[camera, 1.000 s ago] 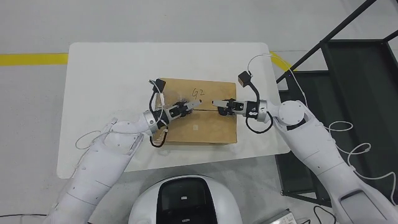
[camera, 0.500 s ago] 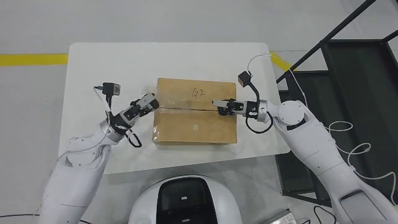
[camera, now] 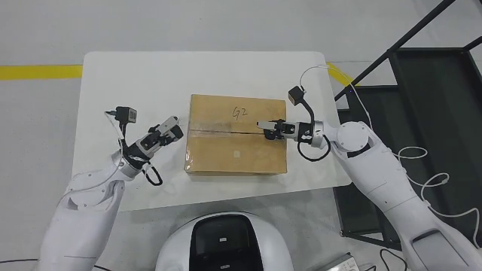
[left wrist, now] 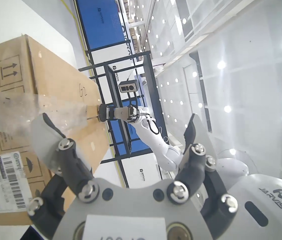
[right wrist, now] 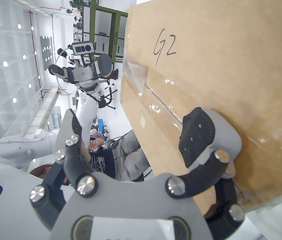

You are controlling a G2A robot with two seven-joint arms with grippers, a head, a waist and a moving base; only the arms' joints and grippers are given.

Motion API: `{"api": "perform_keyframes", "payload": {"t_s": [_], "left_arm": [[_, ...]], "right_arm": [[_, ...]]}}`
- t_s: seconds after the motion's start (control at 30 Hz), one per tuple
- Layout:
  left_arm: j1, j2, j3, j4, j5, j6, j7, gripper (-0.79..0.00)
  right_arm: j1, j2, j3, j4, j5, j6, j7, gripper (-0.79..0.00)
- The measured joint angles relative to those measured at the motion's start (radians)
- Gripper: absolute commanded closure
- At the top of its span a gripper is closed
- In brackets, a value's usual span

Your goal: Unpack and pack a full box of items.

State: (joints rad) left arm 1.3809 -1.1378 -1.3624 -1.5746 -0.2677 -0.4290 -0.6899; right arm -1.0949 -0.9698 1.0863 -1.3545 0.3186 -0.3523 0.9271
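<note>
A closed cardboard box (camera: 237, 150) is seen standing on the middle of a white table (camera: 128, 83), nearer the table's front edge than its back. Just beside the box's left end, over bare table and apart from the cardboard, the left gripper (camera: 174, 128) is held with its jaws spread wide and nothing between them. In the left wrist view, the same gripper (left wrist: 117, 126) is shown aimed past that end face of the box (left wrist: 56, 76), on which printed labels (left wrist: 3, 173) are stuck and over which a flap of clear tape (left wrist: 18, 108) is folded down. Along the top of the box, the middle seam is covered by this clear tape (right wrist: 163, 107). Over the right part of that seam the right gripper (camera: 262, 126) is placed. Its jaws are likewise parted, with nothing gripped. In the right wrist view, the right gripper (right wrist: 133, 112) is seen with one padded finger laid at the taped seam. Whether the finger presses on the cardboard cannot be told. On the farther half of the lid, a handwritten mark (camera: 241, 111) is drawn. Beyond the table, a yellow stripe (camera: 38, 71) is painted on the floor to the left, and a black rack (camera: 429, 90) is set well to the right.
</note>
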Motion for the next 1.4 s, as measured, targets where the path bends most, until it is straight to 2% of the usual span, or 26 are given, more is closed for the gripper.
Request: {"api": "perform_keyframes", "payload": {"t_s": [0.1,0.23,0.47,0.77,0.97,1.23,1.4], "left_arm": [[-0.015,-0.004,0.015,0.03,0.026,0.008,0.044,-0.785],[-0.031,-0.006,0.029,0.049,0.034,0.022,0.046,-0.785],[-0.066,-0.011,0.06,0.057,0.064,0.037,0.051,-0.785],[-0.156,-0.028,0.146,0.098,0.13,0.082,0.079,-0.785],[-0.181,-0.037,0.199,0.086,0.14,0.089,0.062,-0.785],[-0.196,-0.046,0.241,0.057,0.162,0.1,0.068,-0.785],[-0.246,-0.062,0.303,0.069,0.168,0.129,0.061,-0.785]], "right_arm": [[0.0,0.0,0.0,0.0,0.0,0.0,0.0,-0.785],[-0.024,0.004,0.023,-0.02,0.05,-0.015,0.023,-0.785],[-0.124,0.038,0.181,-0.064,0.252,-0.086,0.2,-0.785],[-0.272,0.067,0.352,-0.126,0.332,-0.088,0.235,-0.785],[-0.301,0.068,0.373,-0.145,0.35,-0.081,0.248,-0.785],[-0.285,0.065,0.37,-0.133,0.355,-0.071,0.258,-0.785],[-0.283,0.063,0.375,-0.12,0.36,-0.073,0.26,-0.785]]}}
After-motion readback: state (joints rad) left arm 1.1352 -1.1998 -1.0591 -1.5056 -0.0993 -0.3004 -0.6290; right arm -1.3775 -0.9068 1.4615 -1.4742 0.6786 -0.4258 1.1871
